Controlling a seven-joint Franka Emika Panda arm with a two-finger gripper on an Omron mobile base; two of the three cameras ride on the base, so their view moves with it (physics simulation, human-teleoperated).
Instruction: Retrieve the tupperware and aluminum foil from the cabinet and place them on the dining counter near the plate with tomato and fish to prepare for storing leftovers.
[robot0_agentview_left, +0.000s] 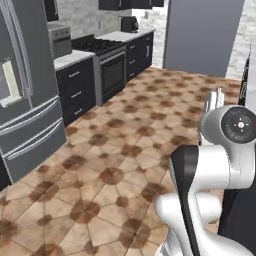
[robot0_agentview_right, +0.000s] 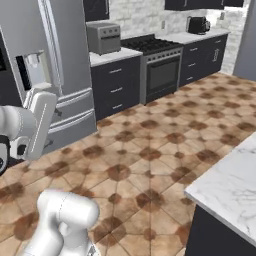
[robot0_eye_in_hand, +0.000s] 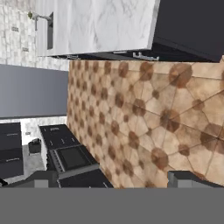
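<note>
My gripper (robot0_eye_in_hand: 116, 179) is open, its two dark fingertips (robot0_eye_in_hand: 43, 178) far apart with nothing between them. It hangs in mid-air over the brown tiled floor (robot0_eye_in_hand: 144, 122). In the left base view the gripper (robot0_agentview_left: 214, 98) pokes out beyond the arm's wrist at the right. A white grey-veined marble counter (robot0_agentview_right: 227, 185) on a dark base stands at the right, and the same counter (robot0_eye_in_hand: 100, 24) runs along the top of the rolled hand view. Black wall cabinets (robot0_agentview_right: 95, 9) are cut off by the top edge. The tupperware, aluminum foil, plate, tomato and fish are out of view.
A steel fridge (robot0_agentview_left: 22, 100) stands at the left. Beside it are low black drawers (robot0_agentview_left: 77, 90), a stove (robot0_agentview_left: 110, 65) with an oven, a toaster oven (robot0_agentview_right: 103, 37) and a small appliance (robot0_agentview_right: 198, 24) on the worktop. A grey wall panel (robot0_agentview_left: 202, 35) closes the far side.
</note>
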